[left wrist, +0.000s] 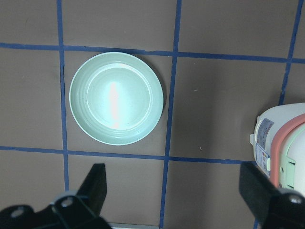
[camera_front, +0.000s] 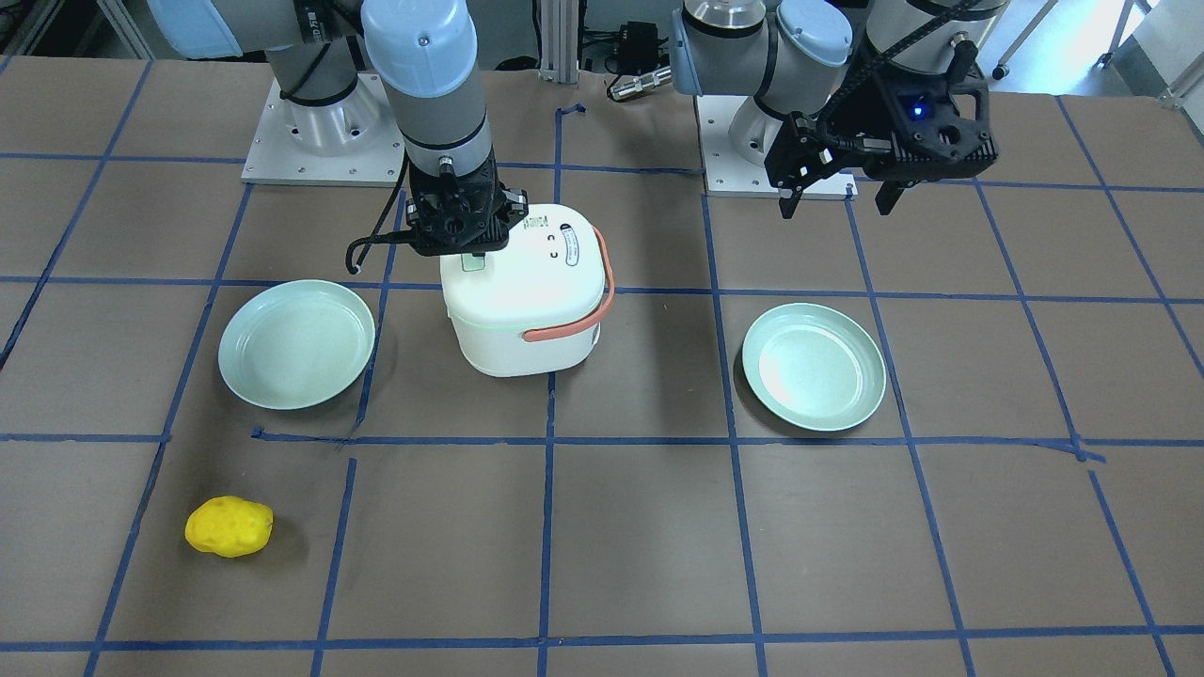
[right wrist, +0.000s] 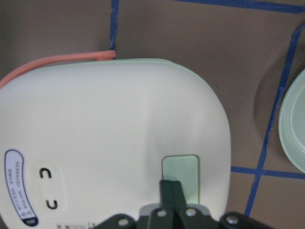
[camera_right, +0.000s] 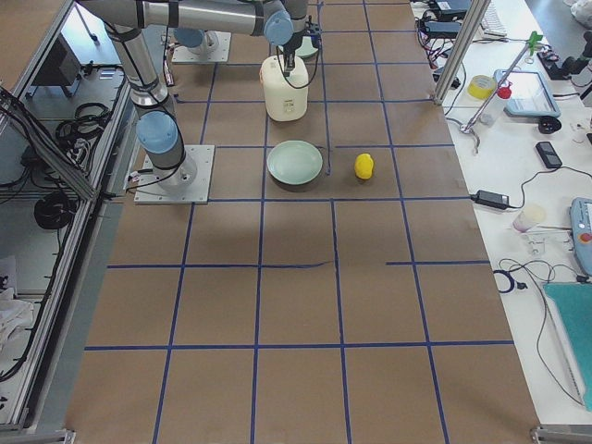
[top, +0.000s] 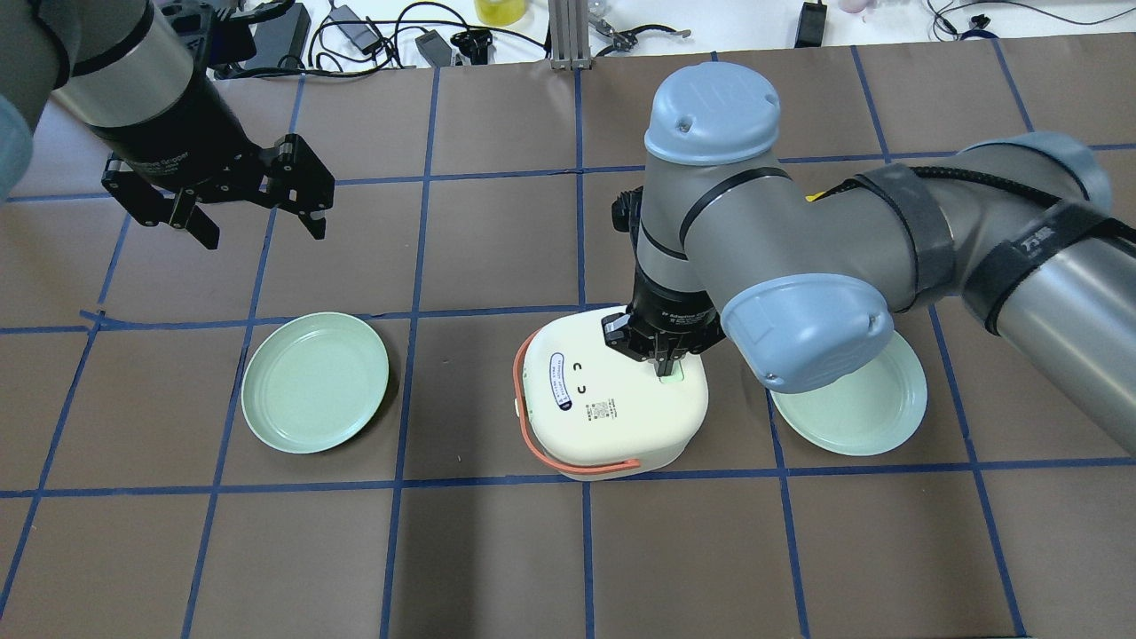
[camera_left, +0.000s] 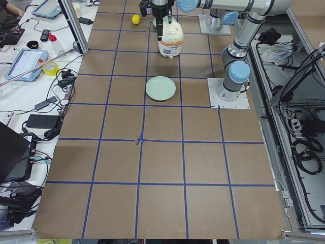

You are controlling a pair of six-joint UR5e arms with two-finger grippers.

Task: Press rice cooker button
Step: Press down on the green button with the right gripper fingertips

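Observation:
A white rice cooker (camera_front: 527, 301) with an orange handle stands at the table's middle; it also shows in the overhead view (top: 603, 399). Its pale green button (right wrist: 180, 175) is on the lid's edge on the right arm's side. My right gripper (right wrist: 171, 188) is shut, fingers together, its tips down on the button (top: 670, 371). In the front view the right gripper (camera_front: 470, 252) stands upright over the lid. My left gripper (top: 257, 213) is open and empty, held high above the table, away from the cooker (left wrist: 283, 148).
Two pale green plates lie either side of the cooker (camera_front: 296, 343) (camera_front: 814, 367). A yellow lumpy object (camera_front: 229, 527) lies near the front corner on the right arm's side. Blue tape lines grid the brown table.

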